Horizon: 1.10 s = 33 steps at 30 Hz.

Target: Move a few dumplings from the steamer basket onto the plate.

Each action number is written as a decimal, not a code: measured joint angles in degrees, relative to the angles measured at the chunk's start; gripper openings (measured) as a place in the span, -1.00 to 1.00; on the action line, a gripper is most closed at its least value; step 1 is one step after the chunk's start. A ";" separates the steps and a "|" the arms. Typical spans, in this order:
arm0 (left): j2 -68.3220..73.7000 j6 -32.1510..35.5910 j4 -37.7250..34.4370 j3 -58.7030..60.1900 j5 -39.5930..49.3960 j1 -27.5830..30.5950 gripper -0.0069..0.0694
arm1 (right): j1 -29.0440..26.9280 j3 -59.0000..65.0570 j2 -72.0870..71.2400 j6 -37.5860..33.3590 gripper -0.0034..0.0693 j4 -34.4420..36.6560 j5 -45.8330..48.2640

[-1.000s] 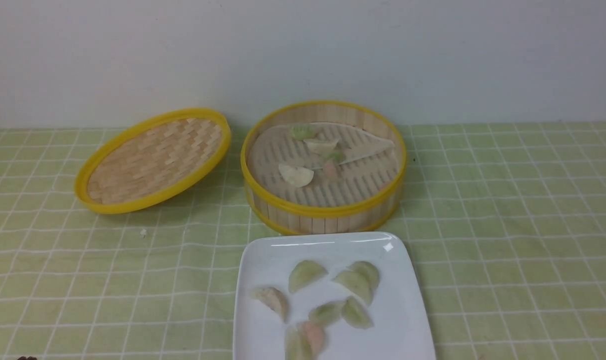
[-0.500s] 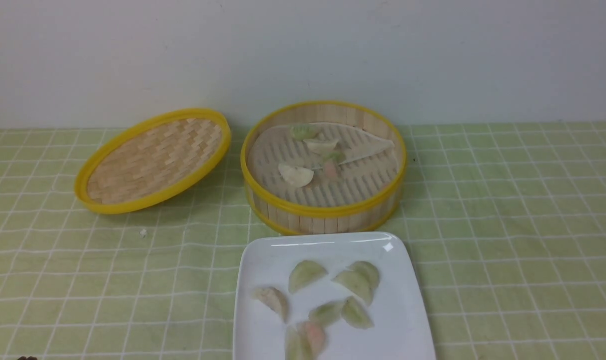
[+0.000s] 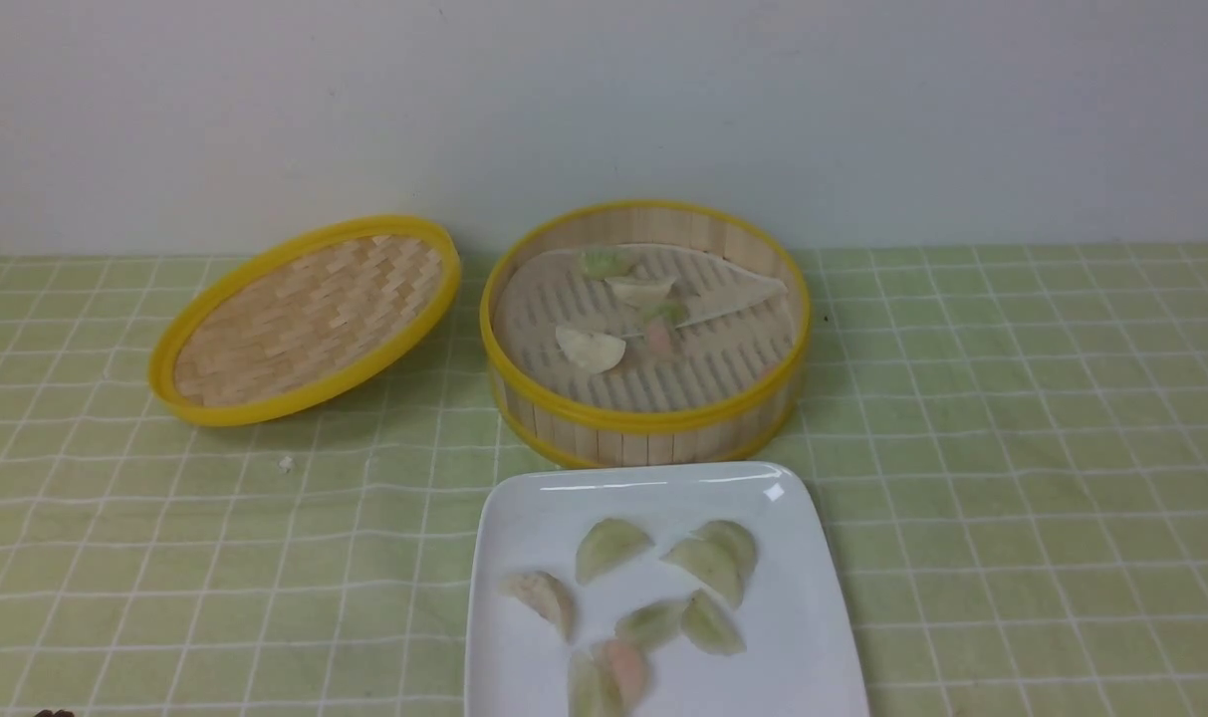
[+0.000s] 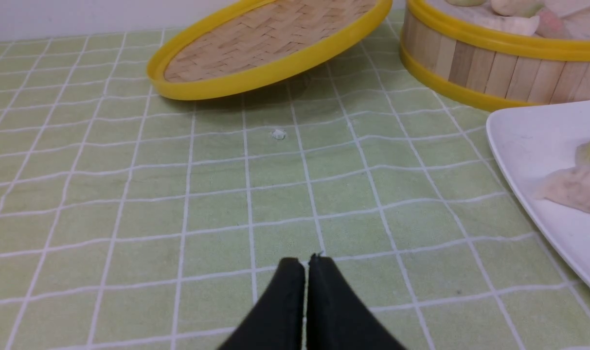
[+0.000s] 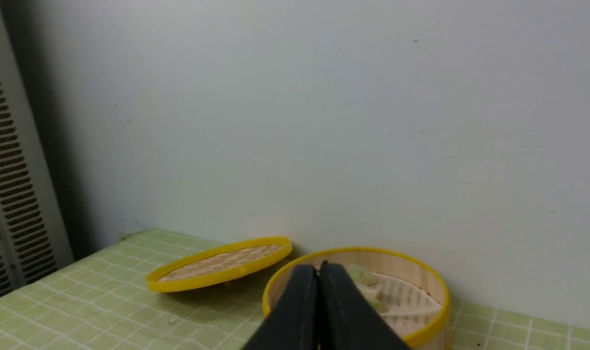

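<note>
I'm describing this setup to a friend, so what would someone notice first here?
Probably the open steamer basket with bright yellow rims at the middle of the green checked tablecloth, a few dumplings inside. Its woven lid lies tilted to the left, and a white plate in front holds more dumplings.

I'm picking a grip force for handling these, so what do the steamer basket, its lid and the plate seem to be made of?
The steamer basket looks like pale, matte bamboo or wood slats, bound by smooth yellow rims that may be plastic. The lid shows a woven bamboo-strip face in a matching yellow rim. The plate appears to be glazed ceramic or glossy melamine: plain white with sharp highlights along its raised edge.
</note>
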 joint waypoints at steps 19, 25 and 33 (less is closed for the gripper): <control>0.00 0.00 0.00 0.00 0.00 0.00 -0.83 | -28.66 17.83 -1.79 -4.30 -0.95 4.88 -2.60; 0.00 0.00 0.00 0.00 -0.04 0.00 -0.83 | -34.59 27.41 -4.00 -4.30 -0.95 4.88 -4.30; 0.00 0.00 0.00 0.00 -0.04 0.00 -0.83 | -34.59 27.48 -3.99 -4.30 -0.95 4.88 -4.81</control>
